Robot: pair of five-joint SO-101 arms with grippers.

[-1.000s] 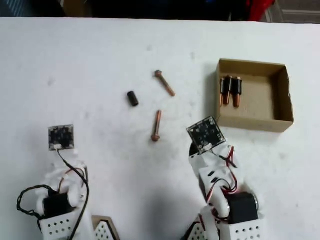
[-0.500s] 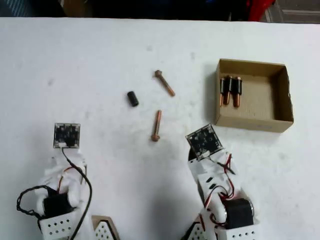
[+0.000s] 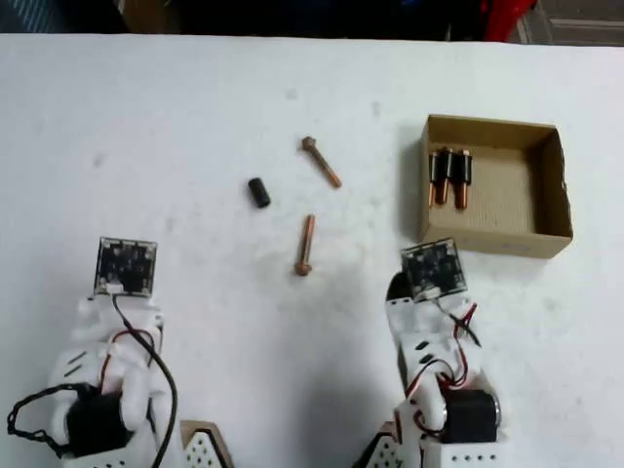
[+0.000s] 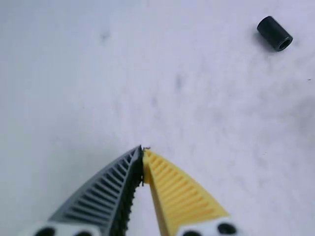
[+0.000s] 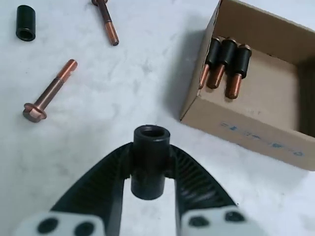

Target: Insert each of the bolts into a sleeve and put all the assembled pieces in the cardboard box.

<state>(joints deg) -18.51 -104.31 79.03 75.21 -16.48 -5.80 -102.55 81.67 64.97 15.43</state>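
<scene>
Right wrist view: right jaws clamped on short black hollow sleeve, just beside brown cardboard box holding three sleeved copper bolts. Two bare copper bolts and loose black sleeve lie on white counter. Left jaws together, empty.

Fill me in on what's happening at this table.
The right end effector grips a black sleeve near the cardboard box, where three assembled pieces already lie. Two bolts and a second sleeve lie loose on the table. The left end effector is shut and empty above bare table, so two assemblies are left to do.
</scene>
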